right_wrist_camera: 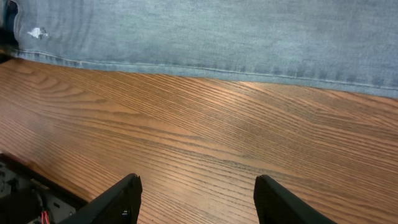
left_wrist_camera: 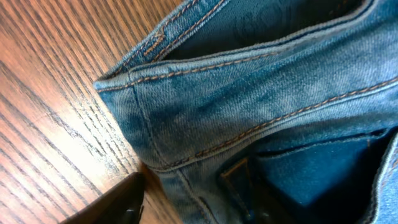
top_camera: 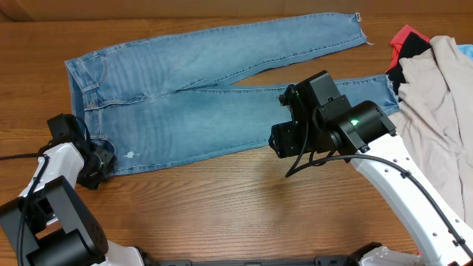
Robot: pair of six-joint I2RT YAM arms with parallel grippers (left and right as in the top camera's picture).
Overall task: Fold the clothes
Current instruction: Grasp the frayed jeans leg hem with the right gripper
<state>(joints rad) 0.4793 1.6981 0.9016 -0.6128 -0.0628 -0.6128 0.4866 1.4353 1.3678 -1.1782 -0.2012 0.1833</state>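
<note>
Overhead, the pair of light blue denim jeans (top_camera: 192, 111) lies spread flat and unfolded on the brown wood-grain table (top_camera: 222, 214). The waistband is to the left and both slim legs run rightward, the farther one angling up to its frayed hem. No fold has been made, so I judge the task to be at its very start, with every fold left to do. The left gripper (top_camera: 100, 159) sits at the near corner of the waistband. In the left wrist view that stitched waistband corner (left_wrist_camera: 205, 106) fills the frame with one dark finger (left_wrist_camera: 121, 202) just beside it on the wood. The other finger is hidden, so I cannot tell whether the jaws have pinched the denim. The right gripper (top_camera: 281, 140) hovers at the near edge of the lower leg. Its wrist view shows the fingers (right_wrist_camera: 124, 199) spread apart over bare wood, holding nothing, the jeans' edge just beyond. A crumpled beige garment (top_camera: 436, 96) lies heaped with a red garment (top_camera: 405, 35) and a black garment (top_camera: 410, 55) at the right edge, overlapping the nearer leg's end.
</note>
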